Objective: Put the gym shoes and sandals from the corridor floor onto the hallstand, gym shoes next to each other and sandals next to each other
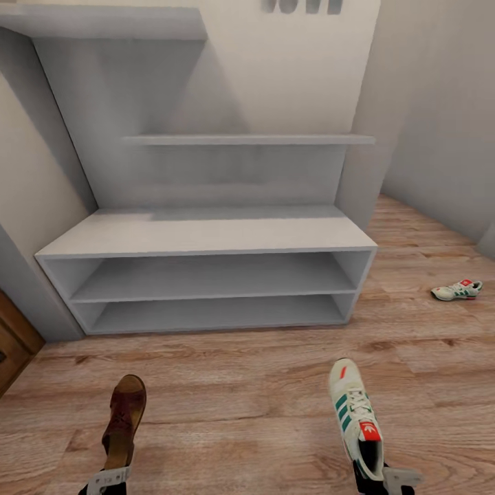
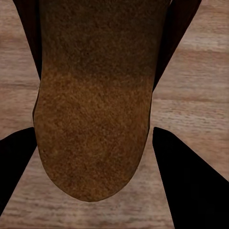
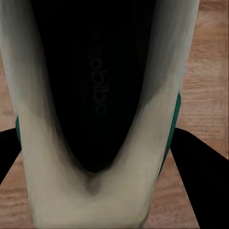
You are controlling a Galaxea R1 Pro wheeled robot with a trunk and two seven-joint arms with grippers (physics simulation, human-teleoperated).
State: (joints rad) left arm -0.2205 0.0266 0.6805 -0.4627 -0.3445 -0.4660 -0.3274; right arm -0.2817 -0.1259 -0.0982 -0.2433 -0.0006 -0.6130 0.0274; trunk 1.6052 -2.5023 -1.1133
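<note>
**A:** Rack (image 1: pixel 206 237) first: where does it sit from what you're carrying?

**B:** Dead ahead of both arms, low and wide, top and both shelves bare. My left gripper (image 1: pixel 108 479) is pinching a sandal (image 1: pixel 124 418) at the heel; in the left wrist view the dark fingers (image 2: pixel 191 181) flank the tan insole (image 2: pixel 93 119) on either side. My right gripper (image 1: pixel 392 480) is clamped on a sneaker (image 1: pixel 356 416) at the heel too, its fingers (image 3: pixel 198 176) against the white sides (image 3: pixel 47 181).

**A:** Which way do they point?

**B:** Both long axes run toward the rack, toes leading, the sneaker leaning slightly left of that line. So I judge the move is a straight reach forward and up, toes going onto the top first.

**A:** Which arm is nearer?

**B:** About level (neither has an edge that I can see). The sandal faces the rack's left half, the sneaker its right end.

**A:** Anything in the way?

**B:** Only open floor (image 1: pixel 240 385) between the shoes and the rack. The wall shelf (image 1: pixel 247 139) above it leaves room, I think. A second sneaker (image 1: pixel 457 290) lies on the floor well to the right of the rack, waiting its turn. The other sandal I can't place.
</note>
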